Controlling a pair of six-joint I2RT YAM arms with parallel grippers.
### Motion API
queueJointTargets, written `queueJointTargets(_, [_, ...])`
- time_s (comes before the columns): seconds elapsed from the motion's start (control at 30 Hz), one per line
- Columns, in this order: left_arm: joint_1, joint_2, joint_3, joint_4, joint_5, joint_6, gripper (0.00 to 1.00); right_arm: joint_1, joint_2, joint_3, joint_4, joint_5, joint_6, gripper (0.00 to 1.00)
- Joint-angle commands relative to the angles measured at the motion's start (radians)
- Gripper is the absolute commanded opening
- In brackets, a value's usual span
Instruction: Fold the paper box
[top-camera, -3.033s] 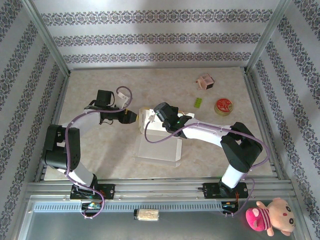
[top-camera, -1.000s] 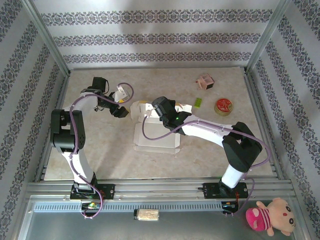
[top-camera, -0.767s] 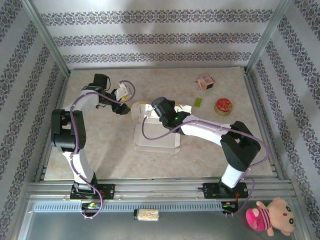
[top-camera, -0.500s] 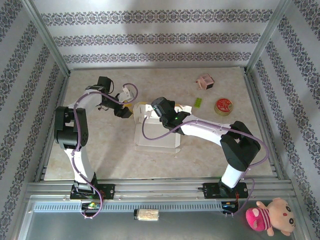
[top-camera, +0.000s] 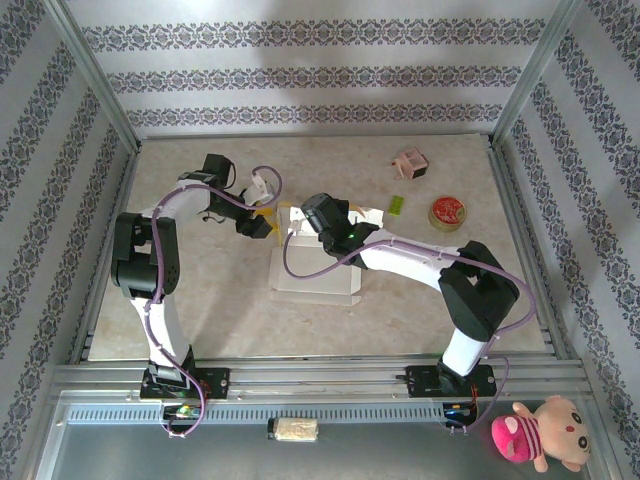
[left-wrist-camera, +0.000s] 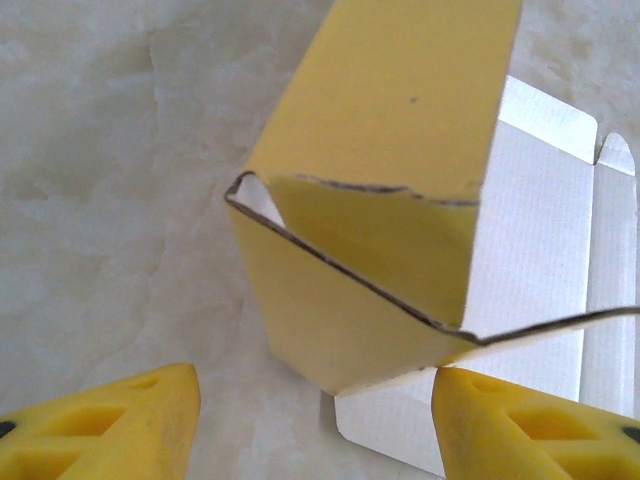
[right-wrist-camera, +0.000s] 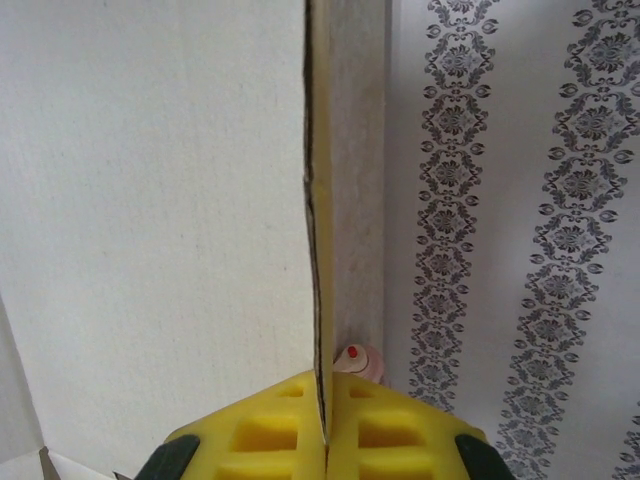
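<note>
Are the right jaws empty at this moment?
No, the right wrist view shows the right jaws shut on a thin panel edge of the paper box.

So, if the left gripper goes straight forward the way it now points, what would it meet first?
Most likely the paper box: its raised yellow panel stands directly ahead of the open left gripper, about centred on its line. Depth is unclear, but nothing else appears to lie before it.
</note>
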Motion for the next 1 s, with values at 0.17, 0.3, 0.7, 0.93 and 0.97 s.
queueJointTargets(0.17, [-0.023,0.022,-0.008,0.048,0.018,-0.089,0.63,0.022,0.039,-0.026,0.082,0.048,-0.026,0.01])
queueJointTargets(0.3, [-0.038,0.022,-0.026,0.081,-0.009,-0.114,0.62,0.025,0.046,-0.024,0.082,0.048,-0.024,0.01])
queueJointTargets(0.7, [-0.075,0.001,-0.084,0.298,-0.141,-0.308,0.49,0.029,0.040,-0.049,0.082,0.048,-0.008,0.01])
queueJointTargets(0.93, [-0.086,-0.001,-0.095,0.361,-0.261,-0.490,0.46,0.032,0.033,-0.059,0.081,0.045,0.002,0.01])
queueJointTargets(0.97, [-0.089,-0.004,-0.097,0.368,-0.285,-0.504,0.46,0.033,0.033,-0.059,0.081,0.045,0.002,0.01])
